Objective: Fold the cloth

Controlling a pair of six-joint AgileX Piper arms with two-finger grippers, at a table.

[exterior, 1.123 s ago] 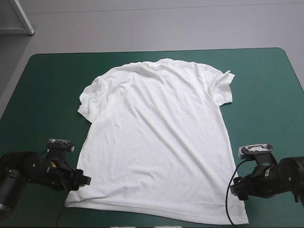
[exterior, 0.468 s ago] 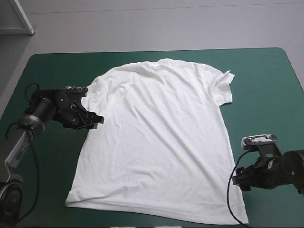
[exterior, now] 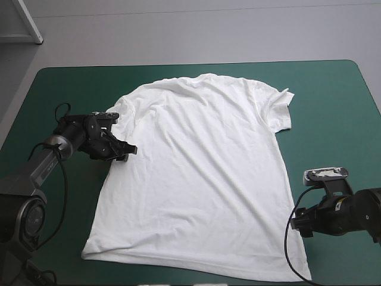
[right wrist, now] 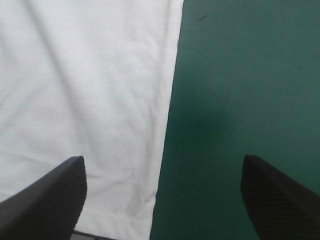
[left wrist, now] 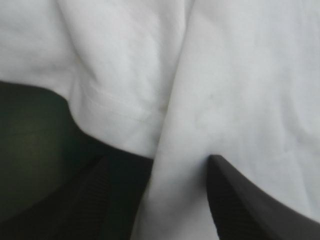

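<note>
on the worktop (exterior: 333,107), t-shirt (exterior: 196,173) flat: light, limp, should sag when lifted. left hand (exterior: 126,151) open at sleeve (left wrist: 115,85), right hand (exterior: 299,223) open by side edge; pinch there.

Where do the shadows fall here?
High view: soft shadows in the T-shirt's creases. Left wrist view: deep shadow on the teal-green cover beside the sleeve, near the left claw. Right wrist view: faint patch on the cover ahead of the right claw.
</note>
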